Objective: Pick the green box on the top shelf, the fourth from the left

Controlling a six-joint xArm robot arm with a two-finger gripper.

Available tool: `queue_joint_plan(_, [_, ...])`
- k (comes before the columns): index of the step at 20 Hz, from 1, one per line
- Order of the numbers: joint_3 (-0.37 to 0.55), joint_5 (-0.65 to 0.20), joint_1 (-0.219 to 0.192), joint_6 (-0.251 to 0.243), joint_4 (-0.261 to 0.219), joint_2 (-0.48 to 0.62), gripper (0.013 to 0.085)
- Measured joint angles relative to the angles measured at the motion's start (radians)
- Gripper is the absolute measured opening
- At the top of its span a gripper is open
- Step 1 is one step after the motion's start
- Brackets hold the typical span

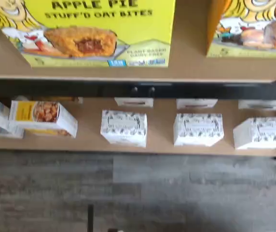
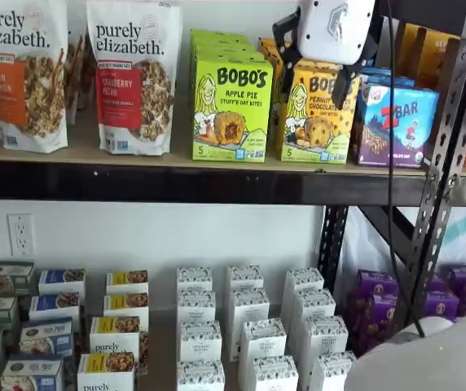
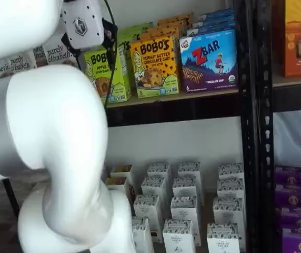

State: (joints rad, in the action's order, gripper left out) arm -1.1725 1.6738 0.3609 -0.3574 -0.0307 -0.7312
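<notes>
The green box (image 2: 231, 106) stands upright at the front of a row of identical lime-green cartons on the top shelf (image 2: 217, 184). It also shows in a shelf view (image 3: 106, 74) and fills the upper left of the wrist view (image 1: 94, 29). My gripper (image 2: 316, 65) hovers in front of the shelf at box-top height, its white body ahead of the orange carton just right of the green box. Its two black fingers stand apart, open, with nothing between them. In a shelf view the gripper (image 3: 90, 45) overlaps the green box's upper left corner.
Granola bags (image 2: 135, 73) stand left of the green box, an orange Bobo's carton (image 2: 318, 118) and a blue ZBar box (image 2: 392, 118) to its right. Black uprights (image 2: 453, 122) frame the bay. White cartons (image 2: 249, 326) fill the lower shelf. My arm (image 3: 50, 137) blocks the left.
</notes>
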Motion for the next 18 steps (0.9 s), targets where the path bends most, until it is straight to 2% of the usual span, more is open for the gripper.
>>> queue_joint_plan(2, [-0.001, -0.018, 0.018, -0.014, -0.021, 0.006, 0.085])
queue_joint_plan(5, [-0.006, -0.034, 0.067, -0.057, -0.087, 0.019, 0.085])
queue_joint_plan(6, [-0.006, -0.041, 0.074, -0.064, -0.094, 0.021, 0.085])
queue_joint_plan(8, [0.005, -0.08, 0.064, -0.058, -0.065, 0.017, 0.085])
queue_joint_plan(10, [0.012, -0.113, 0.068, -0.062, -0.064, 0.016, 0.085])
queue_joint_plan(15, [-0.006, -0.151, 0.1, -0.095, -0.112, 0.051, 0.085])
queue_joint_plan(18, [-0.02, -0.183, 0.105, -0.101, -0.121, 0.073, 0.085])
